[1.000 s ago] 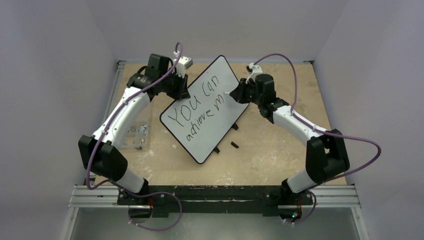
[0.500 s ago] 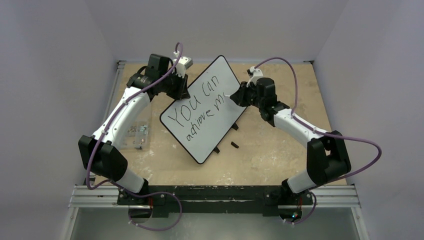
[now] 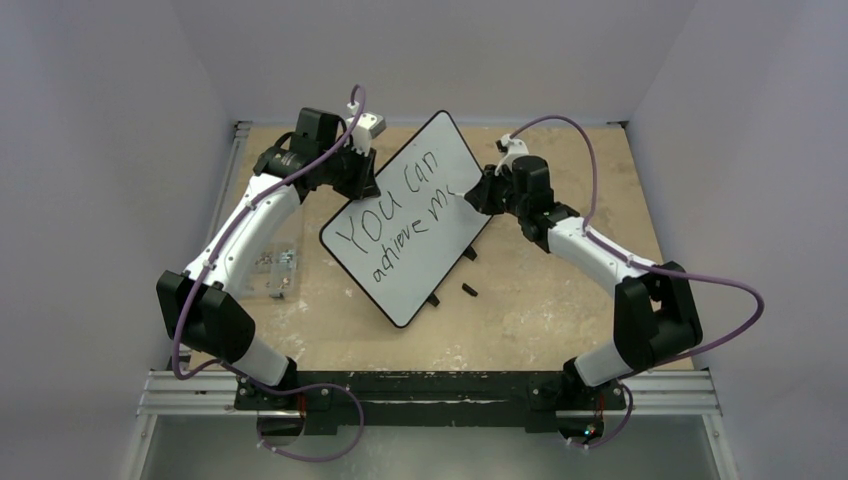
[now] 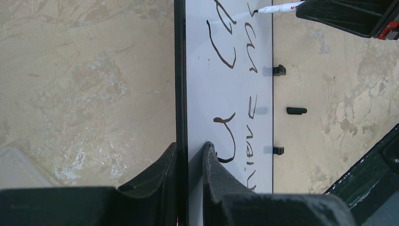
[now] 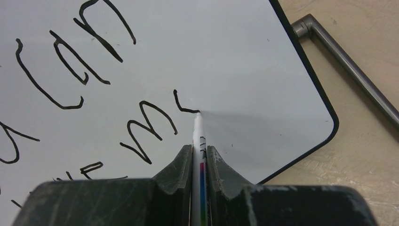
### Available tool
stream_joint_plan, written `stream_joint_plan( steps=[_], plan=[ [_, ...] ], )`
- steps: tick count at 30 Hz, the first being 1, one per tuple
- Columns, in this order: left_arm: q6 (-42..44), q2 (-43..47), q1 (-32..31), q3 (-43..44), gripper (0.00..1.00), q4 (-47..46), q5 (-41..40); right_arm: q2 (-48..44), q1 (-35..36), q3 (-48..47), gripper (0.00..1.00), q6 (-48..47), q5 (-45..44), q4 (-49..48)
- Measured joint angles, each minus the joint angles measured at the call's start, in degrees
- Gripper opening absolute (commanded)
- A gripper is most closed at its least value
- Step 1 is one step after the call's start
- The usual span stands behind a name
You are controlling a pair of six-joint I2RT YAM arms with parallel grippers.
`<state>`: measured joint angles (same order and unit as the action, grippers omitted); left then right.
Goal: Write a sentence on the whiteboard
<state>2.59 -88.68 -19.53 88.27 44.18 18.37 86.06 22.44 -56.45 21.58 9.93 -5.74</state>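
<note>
Top external: whiteboard (image 3: 418, 285) set diagonally on the mottled tan table (image 3: 560, 290), rounded corners, sentence (image 3: 395, 215) reading "You can / achieve m" plus a partial stroke.

Left wrist: left end effector (image 4: 188, 149) pinched narrow on the thin black frame (image 4: 179, 70), steadying the glossy surface.

Right wrist: right end effector (image 5: 199, 150) clamped on a slim white marker (image 5: 198, 127), tip on the whiteboard. Best kept light and even, curling the "o" shut before lifting.

The left arm (image 3: 245, 222) and right arm (image 3: 592, 252) look alike: slim white shells between bulky black joint housings, each trailed by a looping purple cable (image 3: 177, 345). A small white bracket (image 3: 368, 124) sits at each wrist. The left pincer (image 4: 188, 147) and right pincer (image 5: 199, 149) have matte black, wedge-shaped fingers (image 4: 157, 172) with pale scuffs. A small red mark (image 4: 388, 31) shows on one black housing.
</note>
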Motion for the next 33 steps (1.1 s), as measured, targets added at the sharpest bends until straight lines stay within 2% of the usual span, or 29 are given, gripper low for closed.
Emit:
stream_joint_plan(
  steps=[15, 33],
  plan=[
    [0.00, 0.20, -0.07, 0.00, 0.00, 0.15, -0.24, 2.84, -0.02, -6.60, 0.00, -0.15, -0.22, 2.40],
    [0.00, 0.22, -0.11, 0.00, 0.00, 0.24, -0.39, 2.82, -0.13, -6.43, 0.00, -0.17, 3.06, 2.16]
  ],
)
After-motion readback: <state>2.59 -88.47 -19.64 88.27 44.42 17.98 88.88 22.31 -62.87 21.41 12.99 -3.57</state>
